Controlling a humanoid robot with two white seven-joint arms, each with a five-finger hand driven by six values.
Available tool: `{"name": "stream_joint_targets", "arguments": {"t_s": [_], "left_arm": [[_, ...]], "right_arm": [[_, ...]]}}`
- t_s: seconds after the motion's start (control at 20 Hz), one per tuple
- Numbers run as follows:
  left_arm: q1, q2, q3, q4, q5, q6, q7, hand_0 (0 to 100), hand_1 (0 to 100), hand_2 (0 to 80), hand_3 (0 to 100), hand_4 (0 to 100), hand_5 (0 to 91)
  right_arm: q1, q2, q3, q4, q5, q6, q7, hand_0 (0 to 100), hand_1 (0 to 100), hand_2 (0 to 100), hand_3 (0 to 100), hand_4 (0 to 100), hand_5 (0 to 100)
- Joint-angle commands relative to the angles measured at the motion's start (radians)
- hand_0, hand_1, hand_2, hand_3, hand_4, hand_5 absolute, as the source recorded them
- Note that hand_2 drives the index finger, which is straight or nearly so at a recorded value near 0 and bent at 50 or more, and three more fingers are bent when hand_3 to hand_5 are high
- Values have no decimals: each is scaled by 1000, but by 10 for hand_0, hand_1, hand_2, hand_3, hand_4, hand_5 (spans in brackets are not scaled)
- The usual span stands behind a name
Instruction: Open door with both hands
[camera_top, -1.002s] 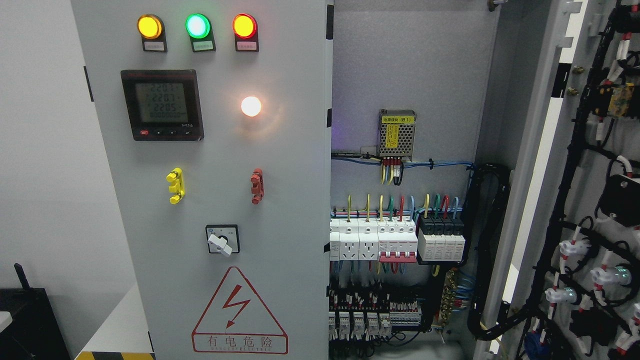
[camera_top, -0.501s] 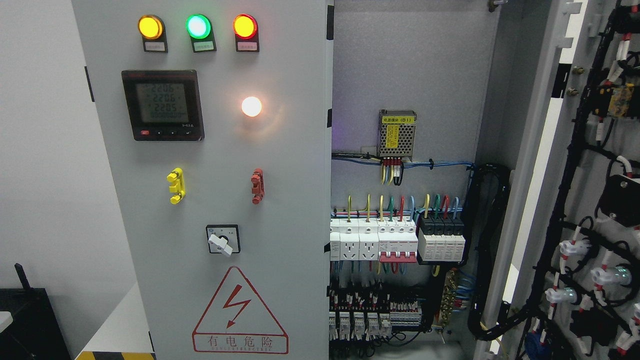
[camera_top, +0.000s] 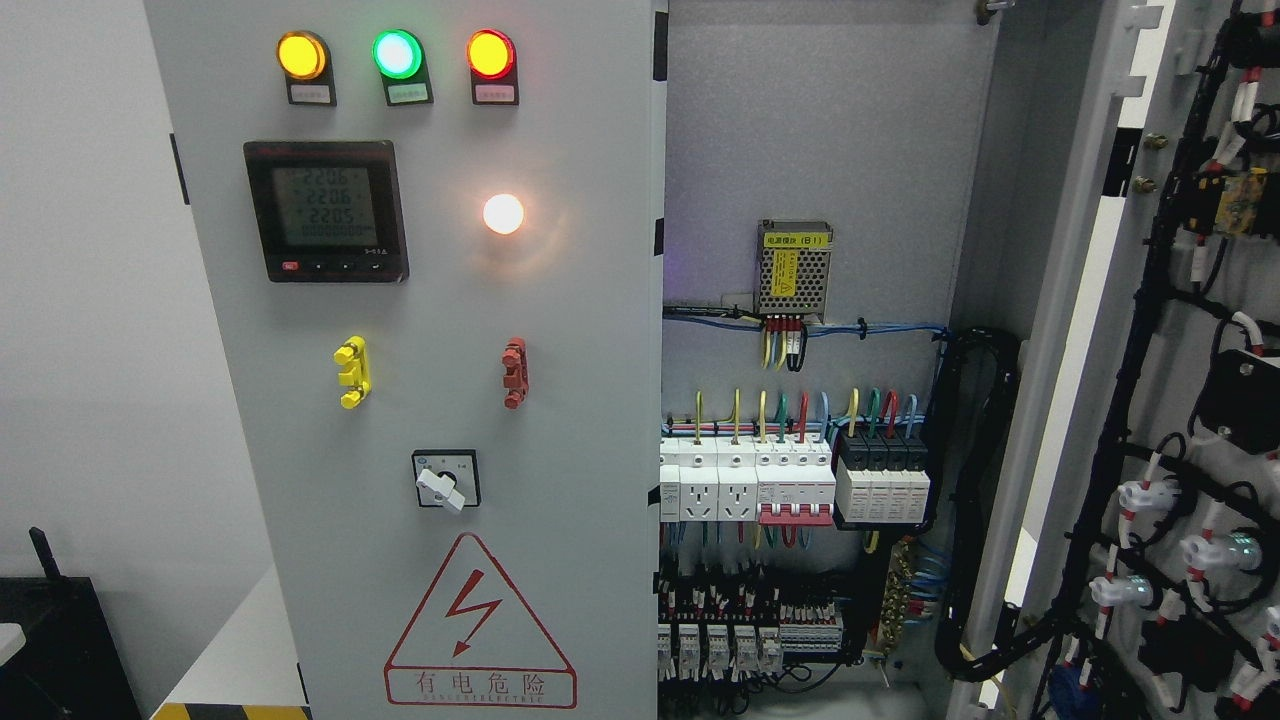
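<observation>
Bright, even light, sharp focus; white lamp (camera_top: 503, 213) blows out with a warm halo on the door (camera_top: 580, 400), cabinet interior (camera_top: 800, 120) slightly shaded

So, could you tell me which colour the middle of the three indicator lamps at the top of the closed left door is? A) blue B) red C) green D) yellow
C: the middle lamp glows green, with the yellow lamp to its left and the red lamp to its right on the left door.
</observation>
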Motion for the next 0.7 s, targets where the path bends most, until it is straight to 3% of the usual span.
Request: {"name": "stream_joint_targets", "arguments": {"t_s": [0.0, 0.25, 0.4, 0.5, 0.65], "left_arm": [[68, -305, 147, 337, -98, 1, 136, 120, 389, 0, 0, 0, 0], [21, -457, 150, 527, -89, 50, 273, 120, 389, 0, 0, 0, 0], [-21, -542, 155, 552, -80, 238, 336, 120, 389, 0, 0, 0, 0], [-47, -578, 202, 544, -80, 393, 350, 120, 389, 0, 0, 0, 0], [-96, -627, 244, 546, -81, 496, 365, 120, 389, 0, 0, 0, 0]], "right_arm": [[0, 0, 0, 0, 0, 0, -1, 120, 389, 0, 0, 0, 0], [0, 0, 0, 0, -1, 0, -1, 120, 389, 0, 0, 0, 0], [0, 0, 0, 0, 0, 0, -1, 120, 389, 0, 0, 0, 0], [0, 0, 0, -1, 0, 0, -1, 120, 389, 0, 0, 0, 0], [0, 0, 0, 0, 0, 0, -1, 120, 389, 0, 0, 0, 0]]}}
